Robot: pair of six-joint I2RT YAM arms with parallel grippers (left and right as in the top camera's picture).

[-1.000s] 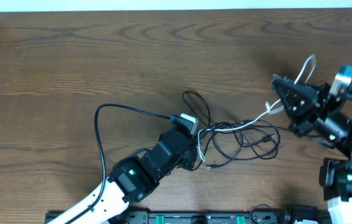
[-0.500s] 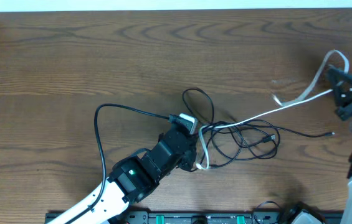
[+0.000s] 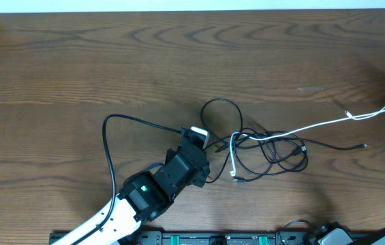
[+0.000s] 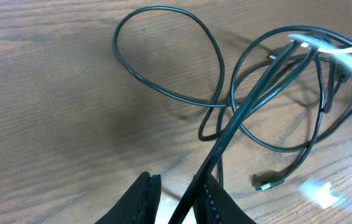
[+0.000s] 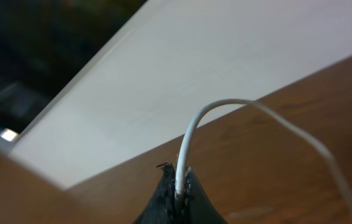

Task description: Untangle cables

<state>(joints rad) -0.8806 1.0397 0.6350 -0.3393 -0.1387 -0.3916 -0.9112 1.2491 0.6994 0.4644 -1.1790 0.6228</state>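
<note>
At the middle of the desk [image 3: 97, 54], the cables [image 3: 271, 151] lie in a loose knot of overlapping black loops, and one round loop [image 3: 219, 101] stands clear at the top of the bunch. Out of that knot comes the white cable [image 3: 315, 125]. One end hangs down beside the loops, its small plug [image 3: 234, 175] resting on the wood. The rest runs in a long, nearly straight line to the far right edge of the overhead view.

And there's the right gripper [image 5: 177, 190], raised off to the right, jaws pressed together on that white cable. The cord arches up out of the tips and curves away.

Over on the left side of the knot sits the left gripper [image 4: 179, 186], low over the desk. One black cable [image 4: 216, 152] runs straight up from between its jaws into the crossing strands, pinched there. A thin black end [image 3: 364, 145] trails off to the right, apart from the bunch, lying flat on the desk.
</note>
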